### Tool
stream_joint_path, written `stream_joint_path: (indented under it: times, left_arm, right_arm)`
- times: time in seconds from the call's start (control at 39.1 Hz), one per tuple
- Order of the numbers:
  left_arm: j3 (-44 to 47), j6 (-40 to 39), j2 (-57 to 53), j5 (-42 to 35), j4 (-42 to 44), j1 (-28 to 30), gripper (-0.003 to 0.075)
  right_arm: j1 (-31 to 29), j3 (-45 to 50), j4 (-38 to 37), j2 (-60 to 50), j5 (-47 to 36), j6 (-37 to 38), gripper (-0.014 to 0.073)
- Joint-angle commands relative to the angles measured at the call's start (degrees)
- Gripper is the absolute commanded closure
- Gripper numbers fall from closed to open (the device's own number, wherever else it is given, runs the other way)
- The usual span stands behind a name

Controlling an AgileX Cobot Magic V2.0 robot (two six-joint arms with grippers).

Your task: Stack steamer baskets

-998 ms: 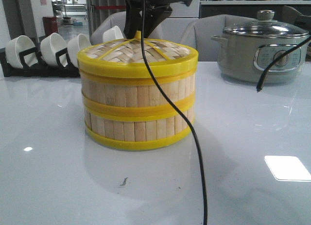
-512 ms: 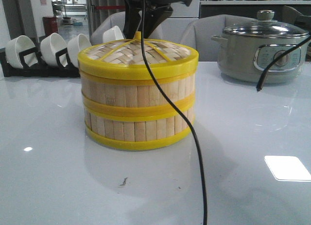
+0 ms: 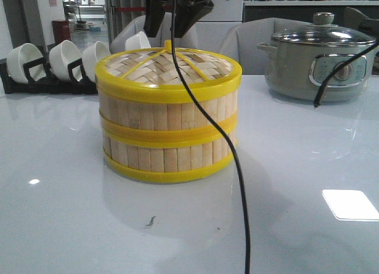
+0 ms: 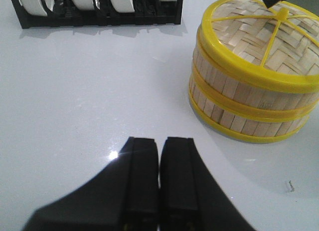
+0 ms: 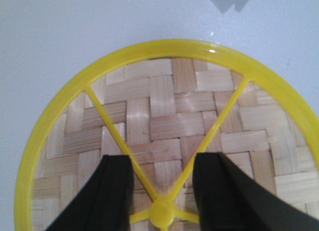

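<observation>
Two steamer baskets stand stacked on the white table, the upper basket [image 3: 169, 114] on the lower basket [image 3: 169, 155]. The woven lid [image 3: 169, 70] with a yellow rim rests on top. The stack also shows in the left wrist view [image 4: 251, 99]. My right gripper [image 5: 162, 163] is open just above the lid [image 5: 169, 121], its fingers on either side of the yellow knob [image 5: 163, 213] without touching it; in the front view it hangs over the lid [image 3: 174, 19]. My left gripper [image 4: 159, 146] is shut and empty, well above the table, apart from the stack.
A black rack of white bowls [image 3: 59, 64] stands at the back left, also in the left wrist view [image 4: 99, 6]. A grey-green electric pot [image 3: 320, 61] stands at the back right. A black cable [image 3: 237, 161] hangs in front of the stack.
My right gripper has risen a little off the lid. The stack and lid have not moved.
</observation>
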Motion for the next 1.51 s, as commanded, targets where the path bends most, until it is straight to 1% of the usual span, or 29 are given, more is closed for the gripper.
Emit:
stream_joint_path:
  times: [0.0,0.2,0.38,0.49,0.51,0.72,0.74,0.87,0.92,1.0,1.23,1.48]
  left_arm:
    - [-1.65,-0.72,0.24,-5.10,-0.65,-0.01,0.0635]
    - [-1.65,-0.72,0.24,-5.10,-0.65,-0.01,0.0635]
    - [-1.65,-0.72,0.24,-5.10,-0.65,-0.01,0.0635]
    - [-1.65,-0.72,0.24,-5.10,-0.65,-0.01,0.0635]
    - [-1.65,-0.72,0.24,-5.10,-0.65,-0.01,0.0635]
    - [-1.65,-0.72,0.24,-5.10,-0.65,-0.01,0.0635]
    - [-1.65,-0.72,0.24,-5.10,-0.65,-0.01,0.0635]
    - [-1.65,-0.72,0.24,-5.10,-0.65,-0.01,0.0635]
    - [-1.65,-0.72,0.24,-5.10,-0.65,-0.01,0.0635]
    - [-1.65,-0.72,0.24,-5.10,-0.65,-0.01,0.0635]
    - [-1.65,-0.72,0.24,-5.10,-0.65,-0.01,0.0635]
    - [-1.65,-0.72,0.24,-5.10,-0.65,-0.01,0.0635]
  right_arm:
    - [-0.74,-2.06,-1.18,-6.33,-3.73,-0.31,0.0189]
    - [-3.34,-0.52,-2.05,-11.73,-3.82,-0.31,0.0189]
    - [-7.73,8.48,-2.10,-20.25,-8.32,-0.31,0.0189]
    - [-10.75,16.97,-2.10,-26.84,-12.70,-0.31,0.0189]
    - [-11.67,19.72,-2.10,-28.96,-14.86,-0.31,0.0189]
    - [-21.76,45.49,-2.10,-48.71,-30.90,-0.31,0.0189]
    - [-23.00,48.80,-2.10,-50.85,-32.01,-0.31,0.0189]
    - [-28.46,58.66,-2.10,-60.04,-35.56,-0.31,0.0189]
    - [-31.69,66.31,-2.10,-67.08,-37.57,-0.36,0.0189]
    - [-32.94,72.48,-2.10,-72.53,-39.12,-0.36,0.0189]
    - [-33.10,89.01,-2.10,-84.90,-44.29,-0.36,0.0189]
    - [-33.10,105.71,-2.10,-95.67,-55.09,-0.36,0.0189]
